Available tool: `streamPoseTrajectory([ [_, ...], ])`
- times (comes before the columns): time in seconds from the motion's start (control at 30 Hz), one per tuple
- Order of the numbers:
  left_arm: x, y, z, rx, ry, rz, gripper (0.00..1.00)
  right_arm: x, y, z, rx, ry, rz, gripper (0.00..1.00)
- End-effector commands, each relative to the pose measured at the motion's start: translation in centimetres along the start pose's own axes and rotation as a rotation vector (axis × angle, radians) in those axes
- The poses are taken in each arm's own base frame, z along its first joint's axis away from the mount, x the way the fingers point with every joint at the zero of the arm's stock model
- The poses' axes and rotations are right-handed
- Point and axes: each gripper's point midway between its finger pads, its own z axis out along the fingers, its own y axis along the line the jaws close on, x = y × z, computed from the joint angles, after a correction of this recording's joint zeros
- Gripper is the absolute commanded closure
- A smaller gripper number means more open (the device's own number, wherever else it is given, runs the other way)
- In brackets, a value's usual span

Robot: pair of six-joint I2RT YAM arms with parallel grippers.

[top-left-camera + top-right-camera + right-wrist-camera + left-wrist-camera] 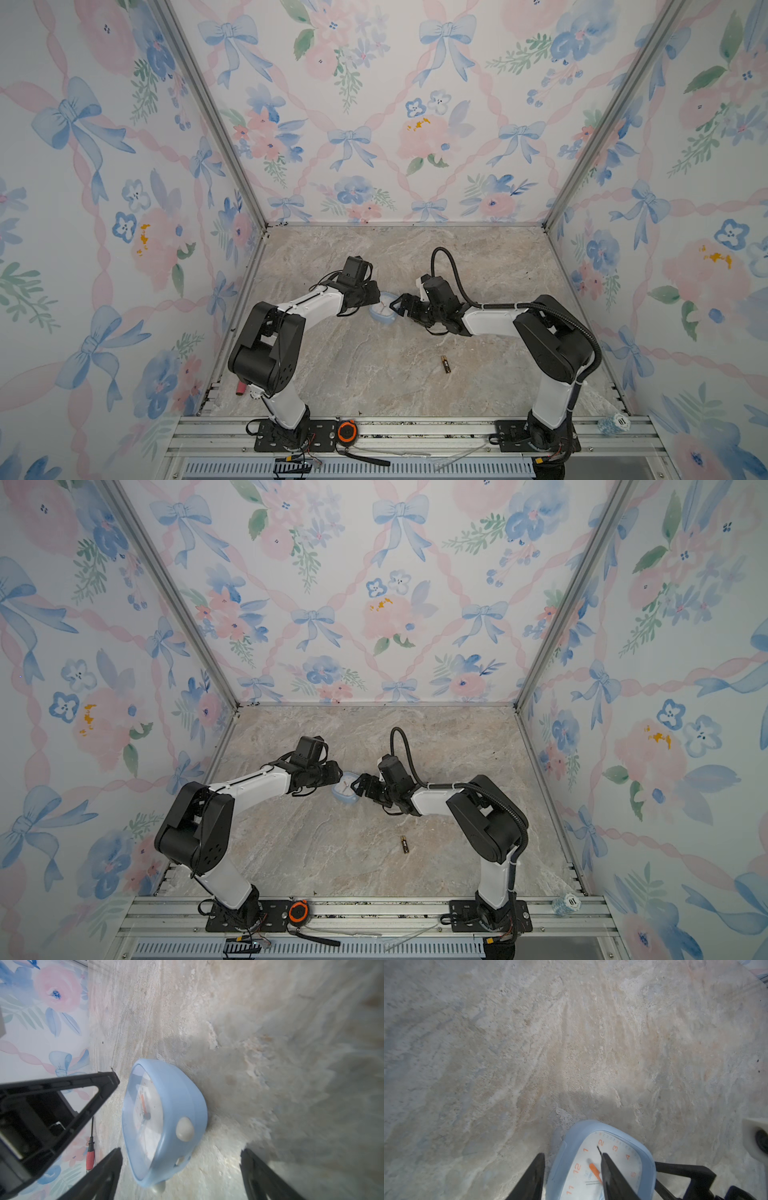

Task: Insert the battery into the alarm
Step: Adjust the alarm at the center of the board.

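Pink-and-blue flowered wallpaper [374, 104] covers the three walls around a beige marble-look table [374, 382]. Two black-and-white arms rise from the metal rail [415, 428] at the table's front edge, the left arm [307, 303] and the right arm [490, 320], and bend inward until they meet at the middle of the table. Between them sits the pale-blue clock [383, 312], its white face with orange numerals turned upward; I cannot tell whether its back lies flat on the table. In the left wrist view, the left gripper [573, 1155] is partly open over the clock's rim. One black finger lies across the face and the other is just outside the blue rim, with a gap between them. The right gripper [180, 1150] stands wide apart, with one finger on either side of the clock [166, 1115] and bare table showing between the case and one of them. A cream button [185, 1128] sits on the edge of the case facing that camera. An orange-and-black tape measure [346, 431] rests on the rail between the two arm bases. A red-handled screwdriver [241, 388] lies at the table's front left corner, partly hidden by the left arm. The battery [446, 364] lies flat on bare table, alone, between the clock and the front edge and a little toward the right arm. It is well apart from the clock and from both grippers, and it shows in both top views [404, 844].
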Motion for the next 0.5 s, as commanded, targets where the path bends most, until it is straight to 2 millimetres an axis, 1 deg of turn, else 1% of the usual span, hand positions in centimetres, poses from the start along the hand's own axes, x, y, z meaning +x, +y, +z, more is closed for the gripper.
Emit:
streamPoseTrajectory([
  [0.0, 1.1, 0.3, 0.7, 0.015, 0.024, -0.022, 0.54, 0.3, 0.5, 1.2, -0.039, 0.018, 0.041, 0.12],
  [0.17, 2.4, 0.5, 1.1, 0.038, 0.044, -0.048, 0.57, 0.4, 0.0, 2.0, -0.053, 0.018, 0.071, 0.16],
  [0.47, 3.8, 1.1, 1.2, 0.041, 0.056, -0.066, 0.6, 0.2, -0.5, 3.3, -0.072, 0.016, 0.109, 0.23],
])
